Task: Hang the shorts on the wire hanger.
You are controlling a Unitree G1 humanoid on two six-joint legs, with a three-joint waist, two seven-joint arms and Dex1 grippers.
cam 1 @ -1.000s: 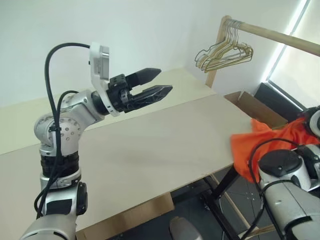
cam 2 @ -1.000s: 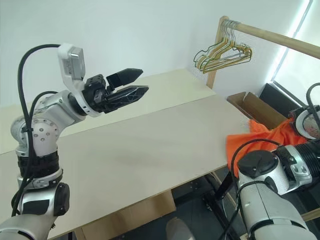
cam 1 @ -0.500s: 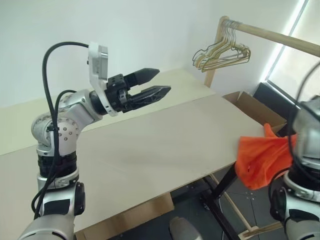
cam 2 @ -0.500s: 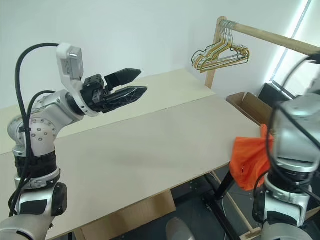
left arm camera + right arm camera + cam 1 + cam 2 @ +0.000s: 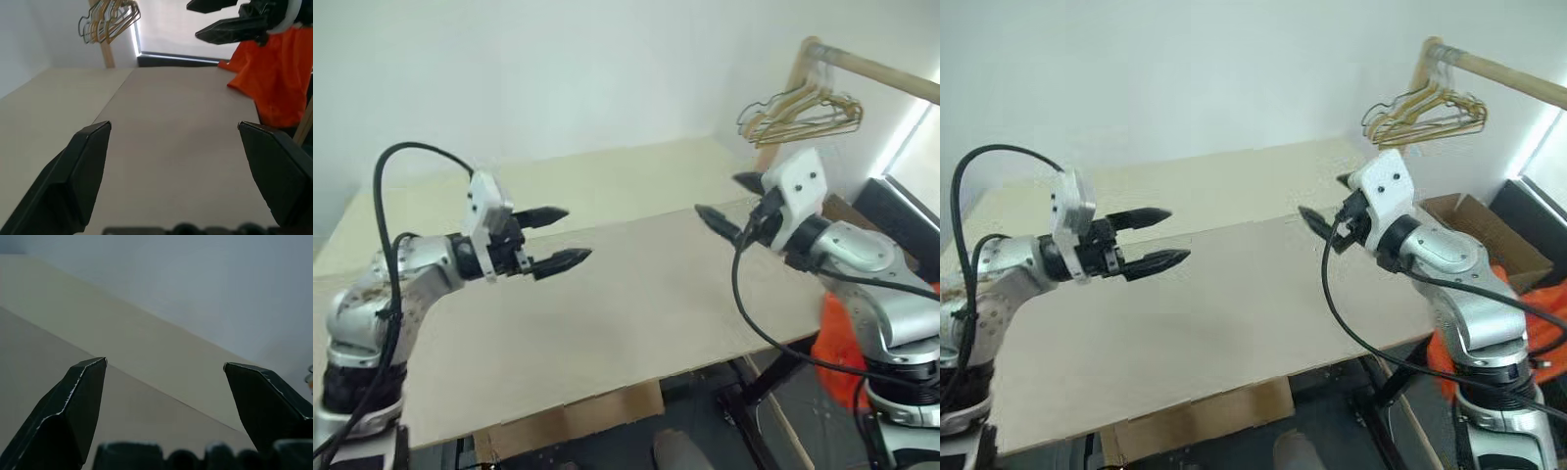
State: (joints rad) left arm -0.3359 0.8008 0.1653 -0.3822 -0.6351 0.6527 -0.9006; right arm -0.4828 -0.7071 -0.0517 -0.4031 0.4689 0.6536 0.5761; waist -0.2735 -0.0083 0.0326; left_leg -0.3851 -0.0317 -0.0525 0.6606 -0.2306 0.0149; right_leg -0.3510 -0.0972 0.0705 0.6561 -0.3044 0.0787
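The orange shorts [image 5: 274, 68] hang bunched low at the table's right end, behind my right arm, and they also show as orange fabric [image 5: 837, 343] below that arm's elbow. What holds them up is hidden. My right gripper [image 5: 717, 193] hovers open and empty above the right part of the table, pointing left. Over the table's left part my left gripper [image 5: 576, 235] is open and empty, pointing right toward the other one. In the left wrist view the right gripper [image 5: 192, 20] shows in front of the shorts. The wire hangers are on the rail at the back right.
A bunch of gold and green wire hangers [image 5: 803, 106] hangs from a wooden rail [image 5: 881, 70] at the back right. The pale wooden table [image 5: 636, 304] spans the middle. An open cardboard box [image 5: 1469, 211] sits past its right end.
The camera has swung. My right arm has moved in from beside the table to above it, without the shorts. My left gripper has sunk lower toward the table.
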